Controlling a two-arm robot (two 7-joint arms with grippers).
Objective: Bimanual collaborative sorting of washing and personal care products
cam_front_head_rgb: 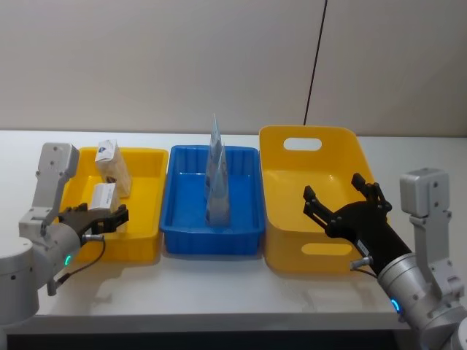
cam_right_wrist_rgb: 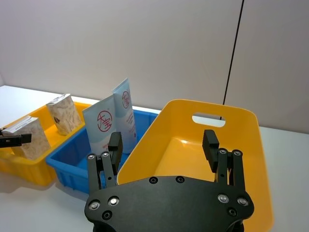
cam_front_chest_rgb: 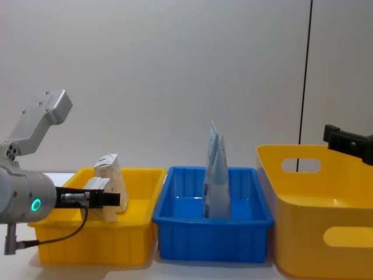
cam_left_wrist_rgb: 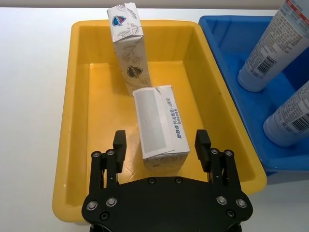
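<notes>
Two cream packs sit in the left yellow tray (cam_front_head_rgb: 149, 213). The far pack (cam_front_head_rgb: 114, 166) (cam_left_wrist_rgb: 129, 48) stands upright with a round logo on it. The near pack (cam_front_head_rgb: 103, 195) (cam_left_wrist_rgb: 159, 126) lies between the fingers of my left gripper (cam_front_head_rgb: 117, 217) (cam_left_wrist_rgb: 161, 140), which is open with a gap on each side of the pack. Two tall pale blue-white pouches (cam_front_head_rgb: 217, 175) (cam_right_wrist_rgb: 104, 128) stand upright in the blue bin (cam_front_head_rgb: 248, 219). My right gripper (cam_front_head_rgb: 337, 193) (cam_right_wrist_rgb: 162, 140) hovers open and empty over the large yellow bin (cam_front_head_rgb: 292, 219).
The three bins stand side by side across the white table (cam_front_head_rgb: 219, 284), with bare table in front of them. A grey wall with a black cable (cam_front_head_rgb: 315, 65) rises behind. The large yellow bin has handle cut-outs and tall walls.
</notes>
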